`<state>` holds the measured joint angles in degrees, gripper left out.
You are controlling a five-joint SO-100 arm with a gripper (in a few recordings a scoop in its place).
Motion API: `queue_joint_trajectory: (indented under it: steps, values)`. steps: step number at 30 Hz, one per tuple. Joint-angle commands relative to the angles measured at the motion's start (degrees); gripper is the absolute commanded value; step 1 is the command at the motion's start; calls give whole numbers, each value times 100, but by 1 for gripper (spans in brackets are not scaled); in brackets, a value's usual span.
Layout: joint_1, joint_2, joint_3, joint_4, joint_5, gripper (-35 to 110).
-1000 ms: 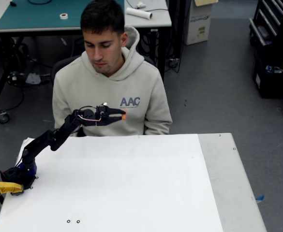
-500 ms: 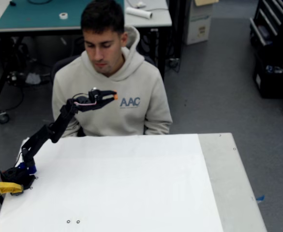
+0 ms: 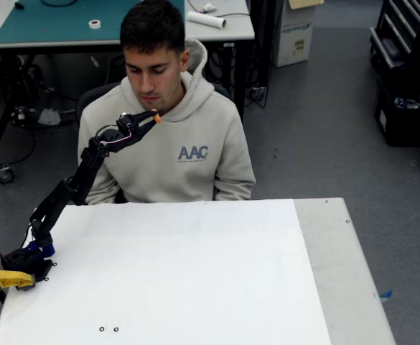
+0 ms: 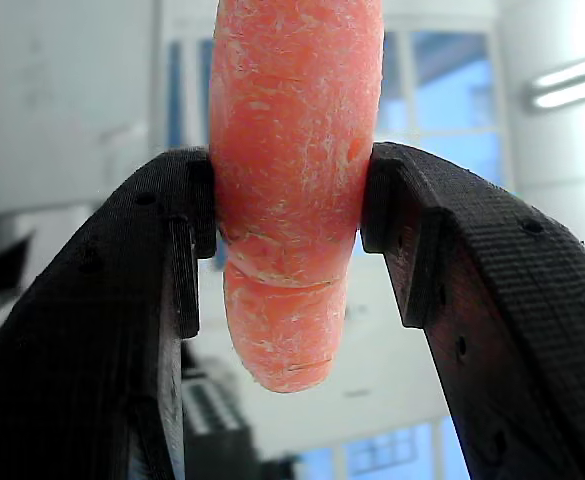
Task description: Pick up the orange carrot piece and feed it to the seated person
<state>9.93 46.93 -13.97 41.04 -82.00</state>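
The seated person (image 3: 168, 136) in a beige hoodie sits behind the white table (image 3: 181, 273), head bowed. My black arm reaches up from the table's left edge. My gripper (image 3: 154, 116) is shut on the orange carrot piece (image 3: 156, 118), held just below the person's chin at the hoodie collar. In the wrist view the orange carrot piece (image 4: 292, 190) stands clamped between the two black fingers (image 4: 122, 330), with a ceiling and windows behind it.
A yellow handle (image 3: 7, 279) lies by the arm's base at the table's left edge. Behind the person stands a desk with a green mat (image 3: 66, 21). A grey strip (image 3: 346, 273) runs along the table's right side.
The arm has lifted the carrot up and leftward, from chest height by the hoodie lettering to just under the person's chin. The person has stayed still.
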Motion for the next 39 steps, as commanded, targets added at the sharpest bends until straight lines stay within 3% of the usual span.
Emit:
queue_joint_trajectory:
  steps: [1,39]
  values:
    - [18,703,-439,-527,-62,-3]
    - [-492,-176,-492,-642,-88,-3]
